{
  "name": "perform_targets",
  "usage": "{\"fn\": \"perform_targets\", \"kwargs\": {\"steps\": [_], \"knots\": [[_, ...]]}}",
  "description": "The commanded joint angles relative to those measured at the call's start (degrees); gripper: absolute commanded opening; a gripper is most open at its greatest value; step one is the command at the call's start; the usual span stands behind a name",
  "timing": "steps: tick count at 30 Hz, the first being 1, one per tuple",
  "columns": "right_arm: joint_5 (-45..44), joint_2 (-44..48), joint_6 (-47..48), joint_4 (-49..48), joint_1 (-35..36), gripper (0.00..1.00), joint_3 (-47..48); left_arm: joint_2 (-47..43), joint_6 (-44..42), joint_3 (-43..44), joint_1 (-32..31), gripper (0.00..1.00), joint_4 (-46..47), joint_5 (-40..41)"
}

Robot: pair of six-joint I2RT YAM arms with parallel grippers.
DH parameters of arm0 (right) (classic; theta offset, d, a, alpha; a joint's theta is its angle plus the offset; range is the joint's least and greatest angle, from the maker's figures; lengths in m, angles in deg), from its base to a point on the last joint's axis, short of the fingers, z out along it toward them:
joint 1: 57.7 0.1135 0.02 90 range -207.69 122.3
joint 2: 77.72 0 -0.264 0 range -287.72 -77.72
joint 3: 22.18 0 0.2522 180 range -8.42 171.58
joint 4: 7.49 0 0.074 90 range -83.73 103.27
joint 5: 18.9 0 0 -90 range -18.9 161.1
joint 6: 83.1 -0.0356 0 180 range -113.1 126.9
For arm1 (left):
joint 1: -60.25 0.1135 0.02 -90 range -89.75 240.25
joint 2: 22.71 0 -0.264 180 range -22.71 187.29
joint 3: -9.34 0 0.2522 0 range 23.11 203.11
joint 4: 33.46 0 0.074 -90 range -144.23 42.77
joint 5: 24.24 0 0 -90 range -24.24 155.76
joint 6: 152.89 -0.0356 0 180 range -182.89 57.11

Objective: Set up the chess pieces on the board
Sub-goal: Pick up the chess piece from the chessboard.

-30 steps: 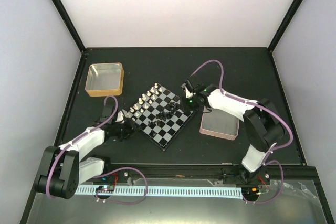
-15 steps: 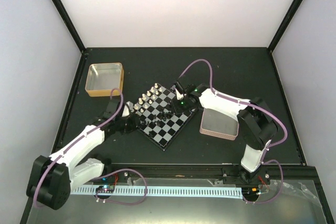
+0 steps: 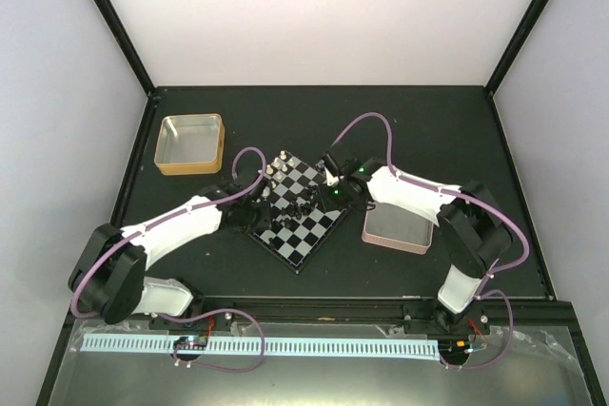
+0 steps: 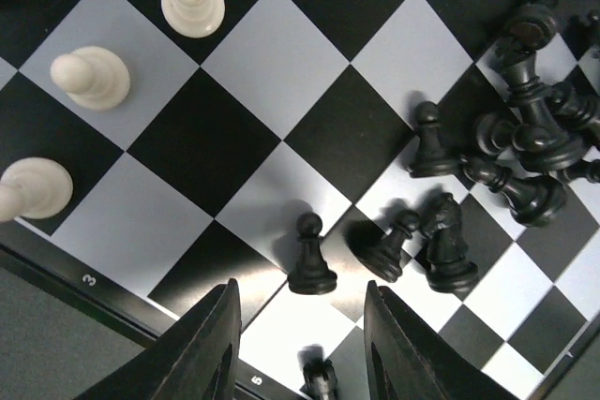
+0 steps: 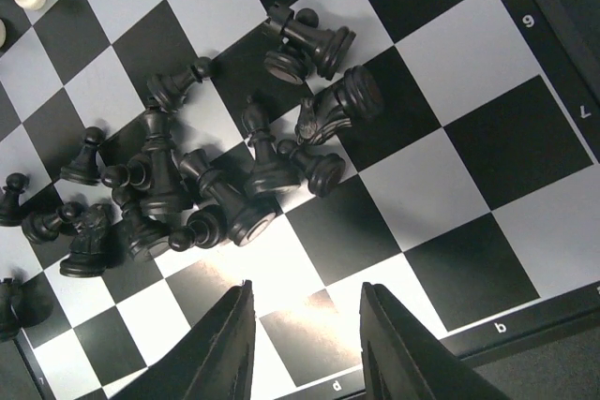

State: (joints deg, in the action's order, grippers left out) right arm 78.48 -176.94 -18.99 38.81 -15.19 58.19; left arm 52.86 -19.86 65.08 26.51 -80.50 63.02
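Note:
The board [image 3: 319, 235] lies turned like a diamond at the table's middle. Silver-white pieces [image 3: 278, 166] stand along its upper-left edge; several show in the left wrist view [image 4: 192, 2]. Black pieces [image 3: 303, 206] lie heaped near the board's middle, many tipped over in the right wrist view [image 5: 225, 203]. My left gripper [image 4: 298, 344] is open over the board's left edge, with a black pawn [image 4: 311, 257] on its side just ahead of its fingers and another small black piece [image 4: 320, 379] between them. My right gripper [image 5: 305, 339] is open and empty over the board's right edge, beside the black heap.
A gold-rimmed tray [image 3: 190, 144] stands at the back left. A pink-rimmed tray [image 3: 395, 230] stands right of the board, under the right arm. Black frame posts and pale walls bound the table.
My left arm has swung right from beside the board to over its left edge. My right gripper has shifted left over the board, then settled at its right edge.

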Motion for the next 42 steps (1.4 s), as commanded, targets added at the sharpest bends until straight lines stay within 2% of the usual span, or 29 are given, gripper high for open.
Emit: {"fn": "perform_targets", "kwargs": {"steps": [1,13,23,30,32,36,42], "knots": [[-1.07,2.68,-0.61,-1.37,0.11,0.33,-1.05,2.62,-1.62,3.27,-0.65,0.38,-1.88,2.51],[-0.86,3.5,-1.22,-2.21,0.08,0.29,-2.42,7.18,-2.68,4.74,-1.1,0.25,-1.34,1.16],[-1.79,4.63,-2.62,-3.45,0.06,0.28,-3.48,9.88,-3.09,6.1,-1.68,0.23,-1.86,1.83],[-0.8,6.24,-4.18,-4.84,0.12,0.27,-4.91,9.96,-3.77,6.14,-1.98,0.11,-2.18,2.2],[1.66,7.24,-4.25,-5.86,0.13,0.28,-5.36,8.62,-4.27,6.11,-2.2,0.07,-2.05,2.35],[9.51,9.4,-4.03,-8.12,-0.1,0.29,-5.69,4.16,-6.0,6.79,-2.17,0.07,-2.0,1.81],[25.28,13.1,-9.73,-13.0,-2.19,0.33,-6.41,-5.11,-11.97,6.45,-2.31,0.06,3.57,-5.77]]}}
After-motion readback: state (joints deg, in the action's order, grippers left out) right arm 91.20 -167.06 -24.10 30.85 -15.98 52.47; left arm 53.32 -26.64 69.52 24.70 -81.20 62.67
